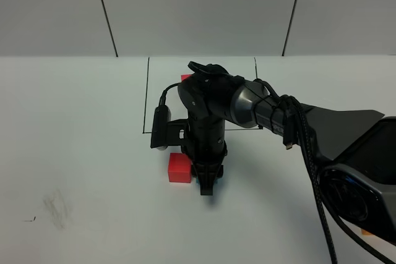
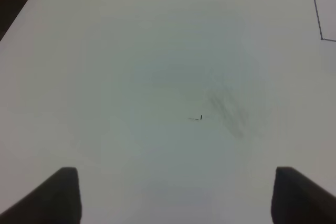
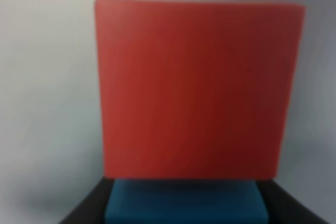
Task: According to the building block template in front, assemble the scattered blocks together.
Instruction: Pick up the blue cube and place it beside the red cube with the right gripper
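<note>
Blue block (image 3: 184, 208): probably light, rigid, matte. Held across opposite flat faces by narrowed right gripper (image 1: 207, 187), just beside red block (image 1: 179, 167). Left gripper (image 2: 178, 198): wide, empty.

Red block (image 1: 179, 168) shared: overview, wrist close-up

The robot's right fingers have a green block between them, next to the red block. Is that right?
Not quite. The right fingers have a blue block between them, not a green one. It is next to the red block, as the right wrist view shows.
</note>
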Controlling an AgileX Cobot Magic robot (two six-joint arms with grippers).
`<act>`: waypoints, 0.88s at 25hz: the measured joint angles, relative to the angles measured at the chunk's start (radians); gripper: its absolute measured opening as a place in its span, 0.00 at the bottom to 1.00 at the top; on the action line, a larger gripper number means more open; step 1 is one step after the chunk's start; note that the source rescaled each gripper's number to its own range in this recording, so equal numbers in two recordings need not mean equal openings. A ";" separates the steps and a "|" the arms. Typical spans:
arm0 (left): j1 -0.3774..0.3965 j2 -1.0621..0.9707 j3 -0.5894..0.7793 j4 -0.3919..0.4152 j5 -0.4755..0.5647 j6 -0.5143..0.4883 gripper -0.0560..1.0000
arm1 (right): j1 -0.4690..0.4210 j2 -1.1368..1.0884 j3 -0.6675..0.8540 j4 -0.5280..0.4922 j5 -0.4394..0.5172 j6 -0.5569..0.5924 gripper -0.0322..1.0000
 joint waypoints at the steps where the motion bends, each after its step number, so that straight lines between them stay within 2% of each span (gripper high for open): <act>1: 0.000 0.000 0.000 0.000 0.000 0.000 1.00 | 0.000 0.001 -0.003 0.000 -0.002 0.000 0.23; 22: 0.000 0.000 0.000 0.000 0.000 0.000 1.00 | 0.005 0.001 -0.005 -0.004 -0.002 0.000 0.23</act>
